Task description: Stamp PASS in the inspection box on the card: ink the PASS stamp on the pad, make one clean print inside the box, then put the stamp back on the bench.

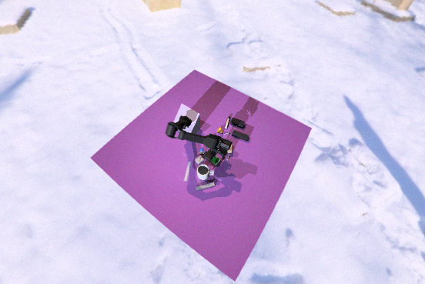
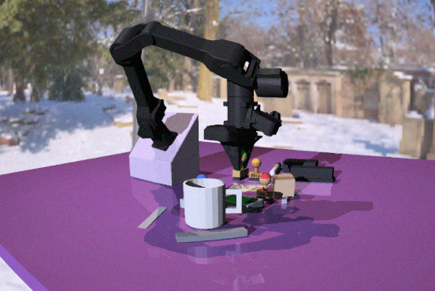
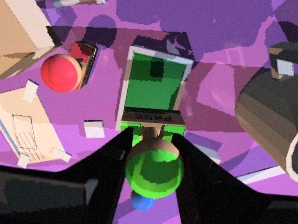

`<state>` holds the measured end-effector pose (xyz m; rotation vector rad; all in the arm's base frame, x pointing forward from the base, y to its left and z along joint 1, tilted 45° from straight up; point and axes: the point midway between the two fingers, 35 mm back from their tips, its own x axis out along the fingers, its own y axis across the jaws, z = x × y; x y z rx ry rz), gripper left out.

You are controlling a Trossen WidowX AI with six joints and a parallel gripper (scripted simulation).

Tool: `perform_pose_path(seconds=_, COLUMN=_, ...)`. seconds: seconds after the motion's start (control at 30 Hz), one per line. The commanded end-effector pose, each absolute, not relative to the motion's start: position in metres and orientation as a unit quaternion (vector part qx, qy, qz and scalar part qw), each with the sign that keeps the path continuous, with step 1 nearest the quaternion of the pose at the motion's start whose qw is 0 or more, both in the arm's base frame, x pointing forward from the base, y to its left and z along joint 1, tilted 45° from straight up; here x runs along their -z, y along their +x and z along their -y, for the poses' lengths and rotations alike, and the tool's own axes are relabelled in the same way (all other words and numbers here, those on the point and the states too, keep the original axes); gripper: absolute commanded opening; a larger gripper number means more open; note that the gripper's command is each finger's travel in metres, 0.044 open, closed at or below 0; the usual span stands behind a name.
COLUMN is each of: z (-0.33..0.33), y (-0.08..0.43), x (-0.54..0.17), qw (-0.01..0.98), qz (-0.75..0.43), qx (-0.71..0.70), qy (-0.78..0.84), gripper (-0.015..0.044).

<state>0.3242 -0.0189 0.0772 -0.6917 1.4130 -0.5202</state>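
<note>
My claw [image 2: 241,162] [image 3: 152,136] is closed on the green-knobbed PASS stamp [image 2: 239,173] [image 3: 154,170], one finger to each side of the narrow neck under the ball. The stamp hangs below my wrist, its block beneath the fingertips and its lettered side facing outward in the wrist view. In that view the green ink pad [image 2: 241,200] [image 3: 155,82] lies just beyond the block, whose near part seems to overlap the pad's edge; the exterior view shows the stamp held above the table [image 2: 98,256] [image 1: 154,165].

I judge it light and stiff, probably wood, with a smooth round knob that could slip or let the stamp pivot if I pinched there. The neck is the better hold, kept upright so the face meets the pad flat. Inking looks like the step in hand: I should centre over the green, then lower gently, minding the mug [image 1: 203,172] [image 2: 204,203] [image 3: 272,115] and the red-knobbed stamp [image 2: 265,185] [image 3: 61,73] nearby.
</note>
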Motion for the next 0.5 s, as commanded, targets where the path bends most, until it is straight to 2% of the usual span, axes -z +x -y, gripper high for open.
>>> perform_pose_path(seconds=0.0, z=0.0212, y=0.3245, x=-0.0758, qw=0.675, qz=-0.628, qx=0.232, qy=-0.31, gripper=0.0)
perform_pose_path(seconds=0.47, z=0.0274, y=0.3259, x=-0.069, qw=0.676, qz=-0.628, qx=0.232, qy=-0.309, gripper=0.0)
